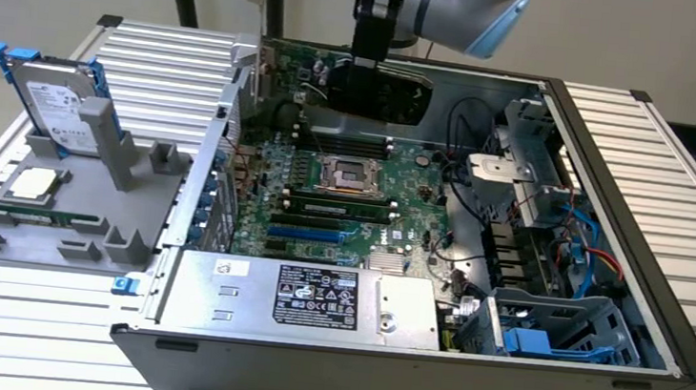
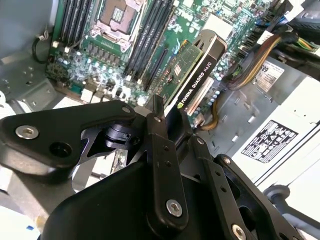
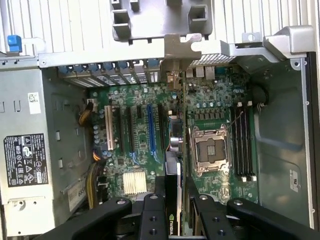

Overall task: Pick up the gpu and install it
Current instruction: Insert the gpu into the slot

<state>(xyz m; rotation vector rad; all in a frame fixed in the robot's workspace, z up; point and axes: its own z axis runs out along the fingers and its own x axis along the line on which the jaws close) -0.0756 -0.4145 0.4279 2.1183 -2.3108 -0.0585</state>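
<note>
My end effector (image 1: 364, 67) is clamped on the gpu (image 1: 402, 100). In both wrist views the two fingers (image 3: 150, 216) press against either face of the card with no gap showing. I'm holding one card, standing on edge, inside the open computer case (image 1: 643, 310) and over the motherboard (image 1: 321, 202), towards the far end of the case as the exterior view has it. Whether its lower edge touches the board I cannot tell. By count there is one gpu, one processor socket (image 1: 344, 171), one power supply (image 1: 300, 296), and one grey fixture (image 1: 51, 224) on the tabletop (image 1: 2, 334) just beside the case. On the fixture I count one hard drive (image 1: 57, 105) with a blue frame, standing upright, and one memory stick (image 1: 39, 216). The exterior view gives me the arm (image 1: 462, 5) coming down from above and the parts on the fixture. The second wrist view gives me the gpu (image 2: 197, 75) with its black shroud face and green board edge, running out past the end effector (image 2: 170, 112). The first wrist view shows the gpu (image 3: 173, 165) edge-on — a thin dark strip between a blue slot (image 3: 148, 130) and the socket (image 3: 209, 150).
</note>
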